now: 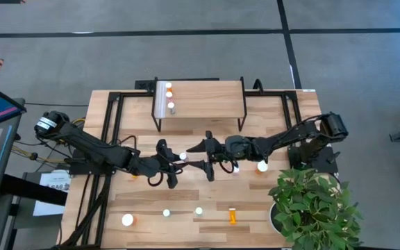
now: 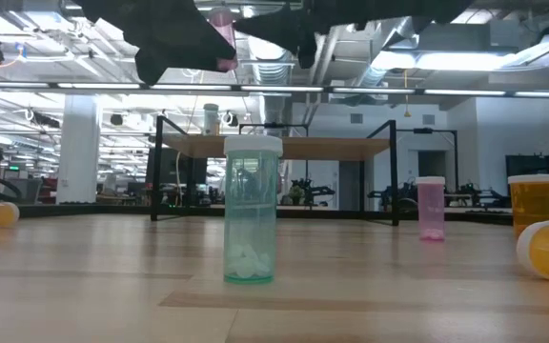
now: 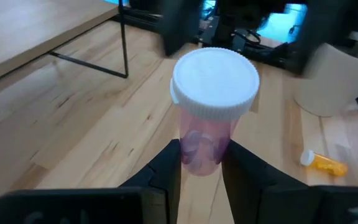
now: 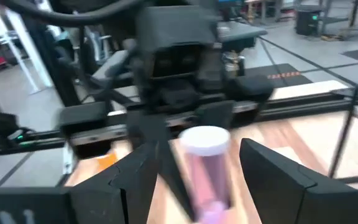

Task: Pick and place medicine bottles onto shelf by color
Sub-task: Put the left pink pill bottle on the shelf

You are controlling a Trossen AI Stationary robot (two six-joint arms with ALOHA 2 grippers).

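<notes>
- The pink bottle [image 3: 211, 121] sat pinched by its body between the left gripper [image 3: 201, 163] fingers, white cap up, lifted clear of the table [image 1: 186, 194] near its middle.
- The right gripper [image 4: 197, 168] faced it from the right, fingers spread wide either side of that same bottle without touching — nothing held there.
- Both claws met just in front of the shelf [image 1: 207, 97], where three bottles stood in a row at its left end.
- Nearer the front edge: a green bottle [image 2: 252, 210] upright, an orange bottle [image 1: 232, 216] lying on its side, more white caps scattered.
</notes>
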